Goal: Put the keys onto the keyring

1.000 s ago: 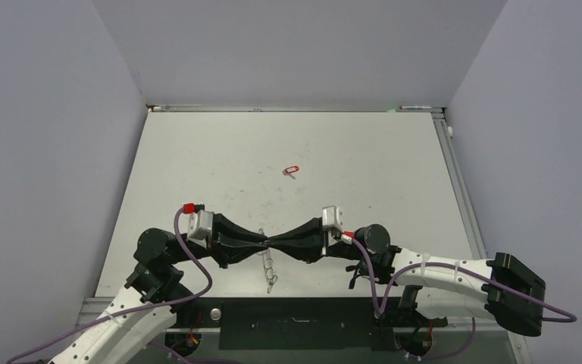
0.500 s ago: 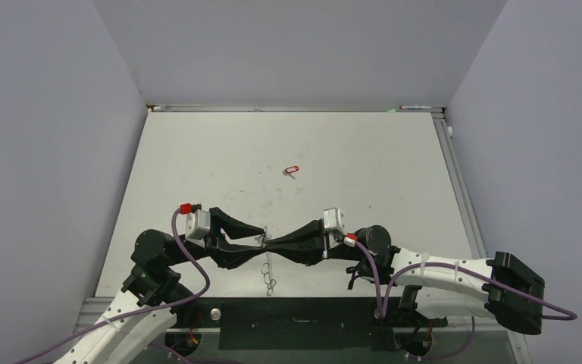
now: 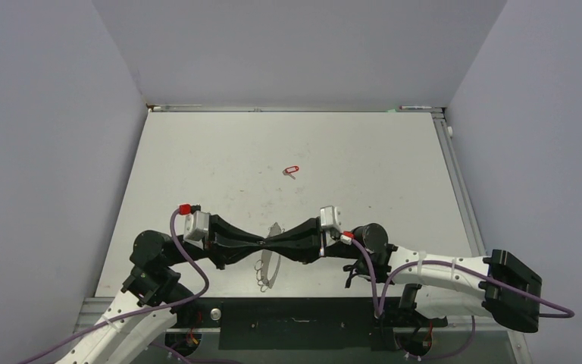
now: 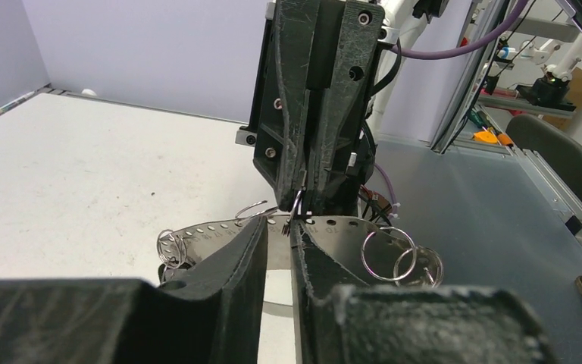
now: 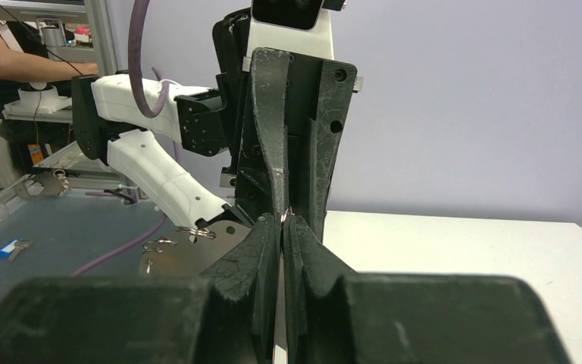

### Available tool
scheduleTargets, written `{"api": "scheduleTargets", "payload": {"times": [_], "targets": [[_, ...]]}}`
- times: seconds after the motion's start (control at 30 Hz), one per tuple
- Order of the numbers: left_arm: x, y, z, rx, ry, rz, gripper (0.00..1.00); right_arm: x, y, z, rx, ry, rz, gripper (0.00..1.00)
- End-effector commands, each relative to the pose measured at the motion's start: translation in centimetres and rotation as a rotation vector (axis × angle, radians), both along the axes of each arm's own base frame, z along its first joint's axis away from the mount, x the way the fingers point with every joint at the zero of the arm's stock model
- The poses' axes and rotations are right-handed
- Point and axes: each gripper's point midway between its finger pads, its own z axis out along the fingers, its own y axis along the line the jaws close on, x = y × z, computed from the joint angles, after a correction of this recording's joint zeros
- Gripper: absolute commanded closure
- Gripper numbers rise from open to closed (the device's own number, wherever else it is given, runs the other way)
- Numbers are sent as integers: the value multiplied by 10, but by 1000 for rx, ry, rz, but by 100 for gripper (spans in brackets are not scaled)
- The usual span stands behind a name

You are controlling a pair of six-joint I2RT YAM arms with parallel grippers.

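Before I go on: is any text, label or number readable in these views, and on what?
No text can be read in any view.
Red key tag: too small to tell whether it bears writing.
Keyring: no print on the part that shows.
Left gripper and right gripper: no markings seen.

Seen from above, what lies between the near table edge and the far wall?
Pale grey-white flat hoop with wire loops → small metal key with red plastic tag → metal rail along the far edge.
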Motion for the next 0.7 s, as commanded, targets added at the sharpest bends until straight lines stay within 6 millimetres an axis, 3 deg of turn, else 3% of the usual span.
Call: {"api": "scheduleTargets", "payload": {"times": [0.0,0.07,0.4,0.67], "targets": [[7,2,7,-24,-32,34,90,-22,0,41,114,-81,89,95],[6,2,6,-22,-38,29,100,-22,-1,41,117,-83,89,95],[-1,8,9,-12,-124,39,100,-16,9,35,55,-78,69,93],[5,12,10,-11,-135,94,100,-12,11,38,27,-74,46,57]]}}
